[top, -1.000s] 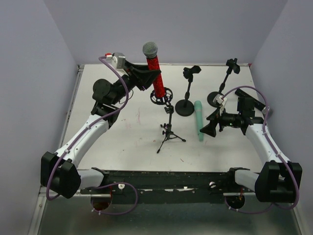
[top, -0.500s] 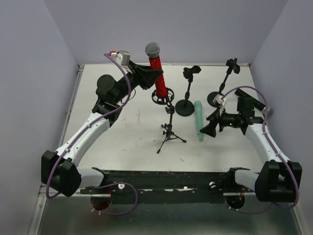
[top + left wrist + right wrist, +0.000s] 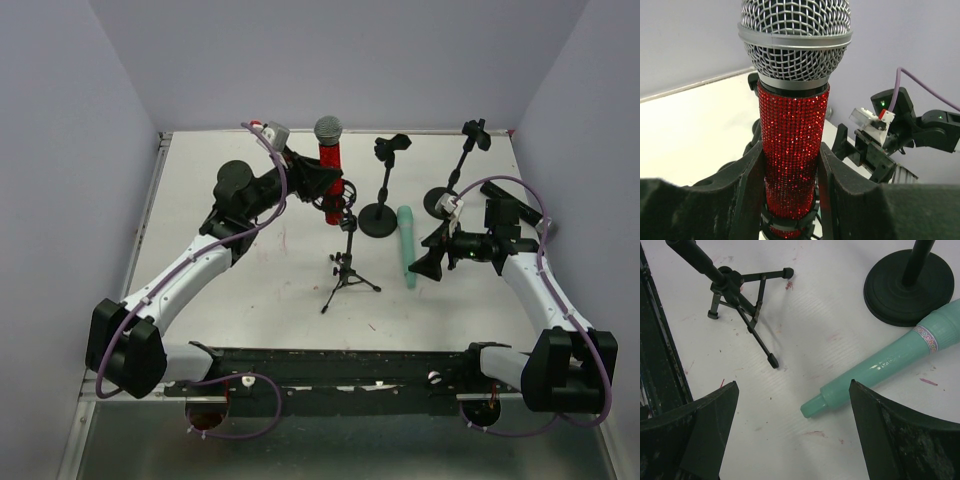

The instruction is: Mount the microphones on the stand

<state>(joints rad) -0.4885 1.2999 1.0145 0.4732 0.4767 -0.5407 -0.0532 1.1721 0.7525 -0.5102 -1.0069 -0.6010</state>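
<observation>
The red microphone (image 3: 329,162) with a grey mesh head stands upright. Its lower end sits in the black ring holder (image 3: 338,203) on top of the tripod stand (image 3: 345,262). My left gripper (image 3: 318,183) is shut on its red body from the left. In the left wrist view the fingers (image 3: 747,185) press both sides of the red microphone (image 3: 792,150) just above the ring holder (image 3: 790,220). The mint-green microphone (image 3: 406,245) lies on the table. My right gripper (image 3: 423,256) is open just right of it, with nothing between the jaws.
Two round-base stands with clips (image 3: 378,218) (image 3: 440,200) stand at the back right. A black stick-shaped thing (image 3: 520,205) lies behind my right arm, partly hidden. The tripod's legs (image 3: 745,310) spread left of the mint-green microphone (image 3: 880,367).
My left gripper has moved right and down with the red microphone, bringing its lower end from above the ring holder into it. The right arm has not moved.
</observation>
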